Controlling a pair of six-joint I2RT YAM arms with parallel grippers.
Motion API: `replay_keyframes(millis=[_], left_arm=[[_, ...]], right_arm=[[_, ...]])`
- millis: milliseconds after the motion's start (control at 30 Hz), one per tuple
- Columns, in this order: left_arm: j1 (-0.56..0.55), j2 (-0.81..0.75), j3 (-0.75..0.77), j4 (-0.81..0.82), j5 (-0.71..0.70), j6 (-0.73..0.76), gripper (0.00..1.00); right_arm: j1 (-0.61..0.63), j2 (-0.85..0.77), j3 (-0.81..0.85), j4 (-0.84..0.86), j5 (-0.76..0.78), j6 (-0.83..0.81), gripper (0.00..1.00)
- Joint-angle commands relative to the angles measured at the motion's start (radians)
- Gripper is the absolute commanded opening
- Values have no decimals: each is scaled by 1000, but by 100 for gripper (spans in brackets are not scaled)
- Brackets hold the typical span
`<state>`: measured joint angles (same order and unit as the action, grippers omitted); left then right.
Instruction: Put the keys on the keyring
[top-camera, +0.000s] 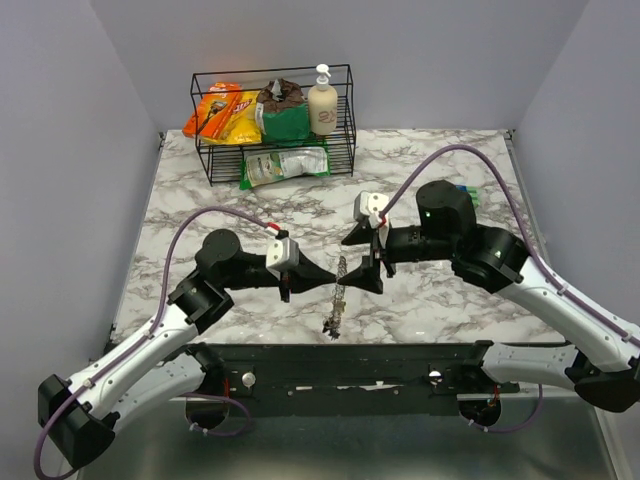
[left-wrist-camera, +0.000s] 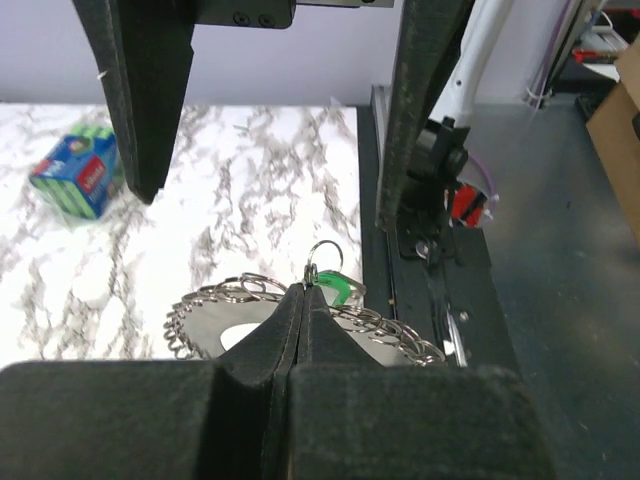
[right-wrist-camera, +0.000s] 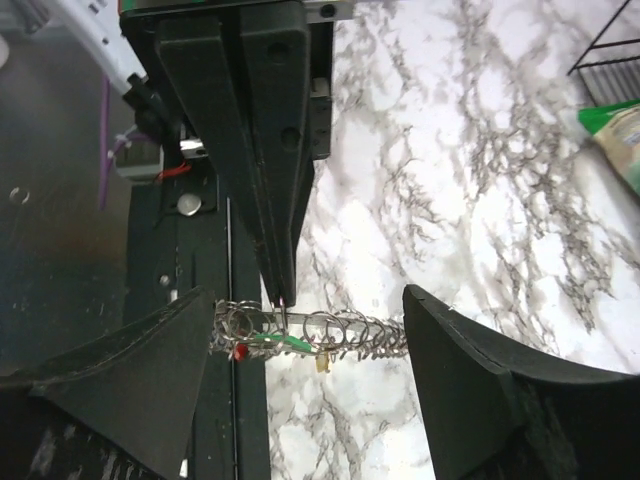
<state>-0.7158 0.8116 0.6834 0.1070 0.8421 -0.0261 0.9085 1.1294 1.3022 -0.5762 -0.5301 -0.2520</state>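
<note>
Over the near edge of the marble tabletop (top-camera: 250, 200), we are pinching the rim of the keyring (top-camera: 338, 290) in our left end effector (left-wrist-camera: 303, 300), its jaws pressed fully together. Our right end effector (right-wrist-camera: 308, 310) is gaping wide, its fingers straddling the edge-on ring without gripping it. A green key (left-wrist-camera: 340, 288) is hanging beside the pinch.

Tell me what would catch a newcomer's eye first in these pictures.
First, the two arms meeting nose to nose at mid-table. The left gripper is shut on the rim of the keyring, holding it on edge, and the right gripper is open with a finger on either side of it. Next, the wire basket at the table's far edge, with bright snack bags and a soap bottle.
</note>
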Motion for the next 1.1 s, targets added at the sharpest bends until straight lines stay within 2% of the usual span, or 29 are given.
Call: replay_keyframes(millis=[0,300,500,633,667,800,1067], left_arm=[[-7,-46,-38,313,-66,-136,0],[-7,-78,-119,546,-41,-225,0],[-8,-117,-151,603,-83,-241,0],[-7,-129,-188,684,-145,-261,0],[-7,-129,-197,695,-156,-265,0],[-7,-121,-222,784,-199,-290,0],[-8,-117,-225,784,-227,-278,0]], right_arm=[[-28,-42,-23,96,71,74,84],[-127,-85,12,118,-109,207,83],[-135,-73,104,69,-172,307,81],[-135,-45,170,32,-185,353,75],[-135,-37,178,24,-191,370,70],[-132,-2,204,-2,-214,388,68],[-85,53,252,-106,-128,355,63]])
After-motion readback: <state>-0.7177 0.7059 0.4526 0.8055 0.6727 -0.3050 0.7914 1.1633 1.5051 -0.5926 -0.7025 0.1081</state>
